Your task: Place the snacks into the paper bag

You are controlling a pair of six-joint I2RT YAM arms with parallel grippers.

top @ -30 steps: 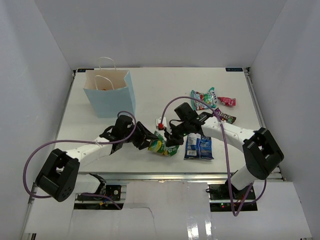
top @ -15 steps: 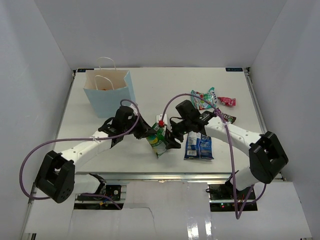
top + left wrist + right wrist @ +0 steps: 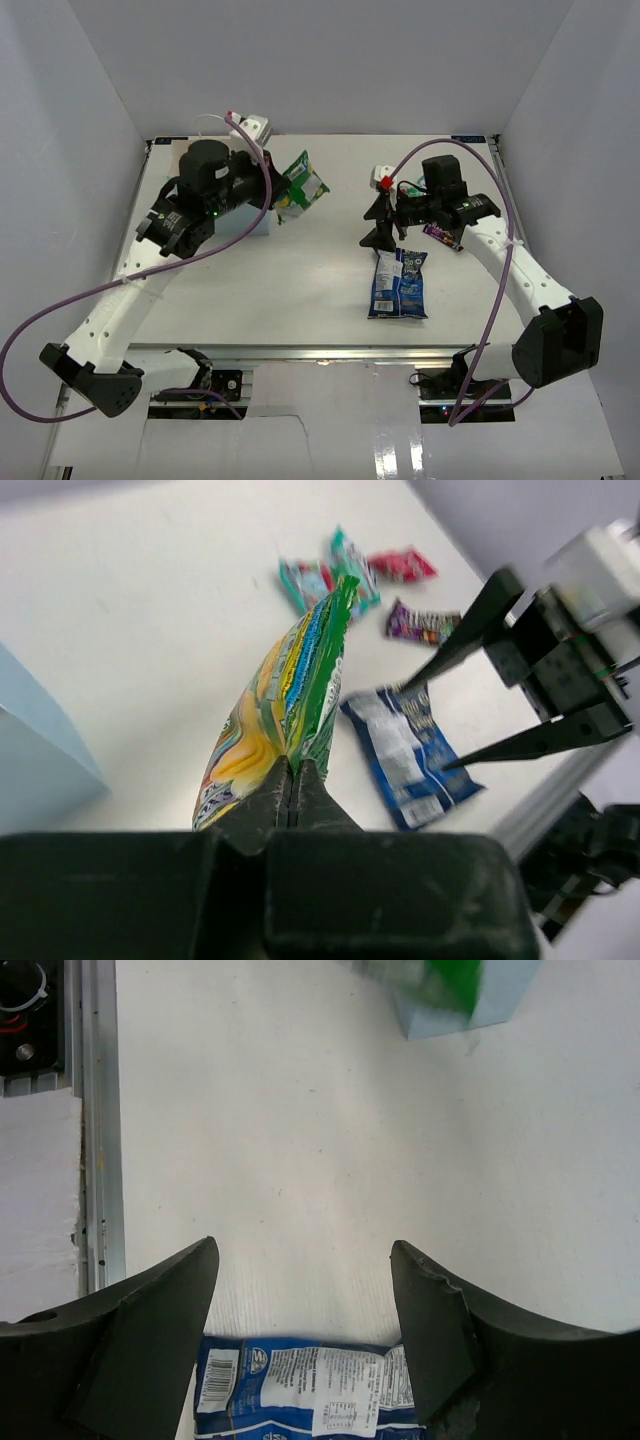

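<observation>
Green bag (image 3: 285, 695) is clamped in my left fingers (image 3: 293, 780), up off the worktop (image 3: 320, 270), long axis pointing away from them, paper bag (image 3: 35, 760) just left; right fingers (image 3: 376, 234) are apart above blue-white bag (image 3: 397, 284).

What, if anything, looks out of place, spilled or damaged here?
Nothing stands out. The crinkly green snack packet is off the table only because the left hand grips its edge; the blue-white snack packet lies flat and whole near the open right hand. No spill shows.
</observation>
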